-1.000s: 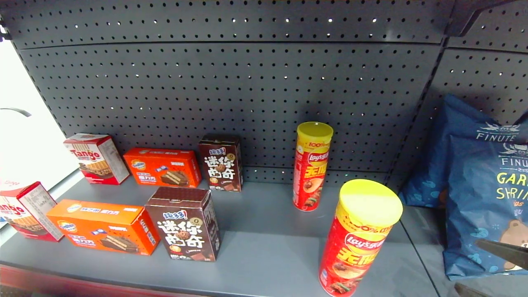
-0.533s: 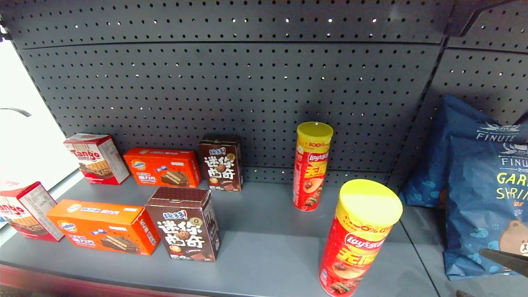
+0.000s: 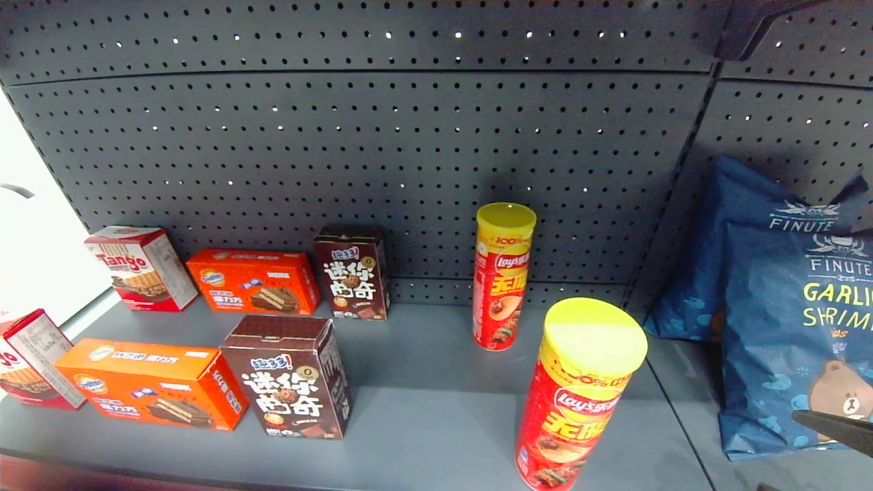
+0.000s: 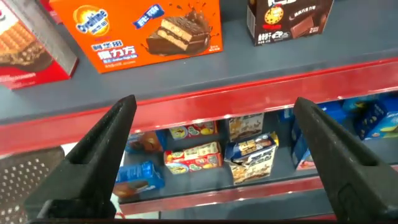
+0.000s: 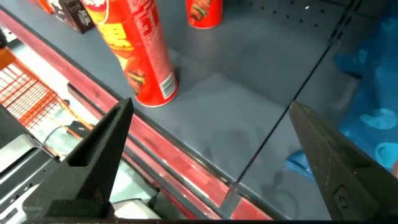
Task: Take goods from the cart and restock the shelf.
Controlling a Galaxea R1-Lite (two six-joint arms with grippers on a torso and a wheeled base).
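Note:
Two red chip cans with yellow lids stand upright on the grey shelf (image 3: 436, 382): one near the front (image 3: 580, 395), one by the back panel (image 3: 503, 276). My right gripper (image 5: 211, 155) is open and empty, just off the shelf's front edge, to the right of the near can (image 5: 140, 56); one of its fingertips (image 3: 835, 423) pokes in at the lower right of the head view. My left gripper (image 4: 214, 155) hangs open and empty in front of the red shelf lip (image 4: 249, 93), below the front orange box (image 4: 140, 31).
Red wafer boxes (image 3: 31, 361), orange boxes (image 3: 146, 392) and brown cookie boxes (image 3: 290, 378) fill the shelf's left half in two rows. Blue snack bags (image 3: 791, 327) lean at the right. Goods (image 4: 199, 152) sit on the lower shelf. An orange wire basket (image 5: 25, 93) lies below.
The whole head view has shifted a little, so the camera moved; the goods stand where they were. The right fingertip sank slightly at the picture's edge.

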